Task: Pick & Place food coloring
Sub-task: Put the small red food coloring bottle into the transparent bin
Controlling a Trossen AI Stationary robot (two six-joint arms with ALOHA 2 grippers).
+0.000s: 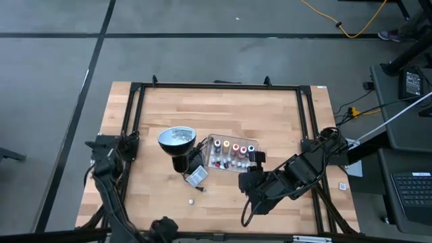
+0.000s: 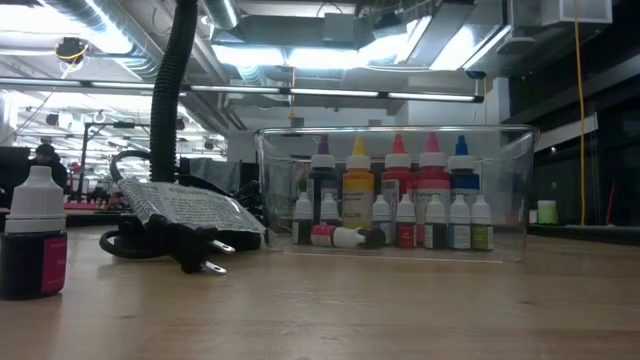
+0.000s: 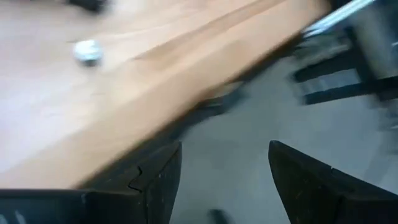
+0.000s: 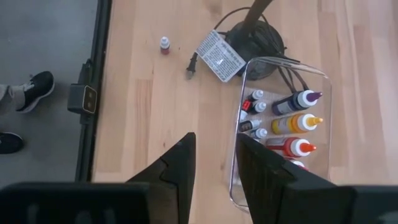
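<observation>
Clear tray [image 1: 253,147] sits mid-table, just at 3 o'clock of the lamp [image 1: 177,140]. Inside the tray: a back row of larger bottles [image 2: 397,180] with purple, yellow, red, pink and blue caps, and a front row of small white-capped bottles [image 2: 437,220]; one small bottle [image 2: 340,236] lies on its side at the front. Wrist view shows the same tray with the big bottles standing upright behind the small ones [image 4: 257,107].

One loose bottle [image 1: 192,200], white cap and dark red body, stands upright on bare wood at about 7 o'clock of the tray, well apart from it, near the table's front edge. In the low view it is the closest thing [image 2: 35,235].

Right gripper [image 1: 251,181] hovers at about 5 o'clock of the tray, near its front corner, fingers [image 4: 176,169] a narrow gap apart, nothing between them. Loose bottle [image 4: 164,44] lies at roughly 9 o'clock of that gripper, well apart.

Left gripper [image 3: 217,171] is off the table's front-left edge, over floor, jaws moderately apart, holding nothing; loose bottle [image 3: 87,51] blurred beyond it.

Lamp cord, plug [image 2: 195,258] and a tag [image 1: 196,177] lie between lamp and loose bottle. Table [image 1: 223,108] is pale wood planks with a black frame. Grey floor around, desk with keyboard [image 1: 412,192] at right; a person's shoes [image 4: 25,93] show beside the table. Ceiling ducts and strip lights in the room behind.
</observation>
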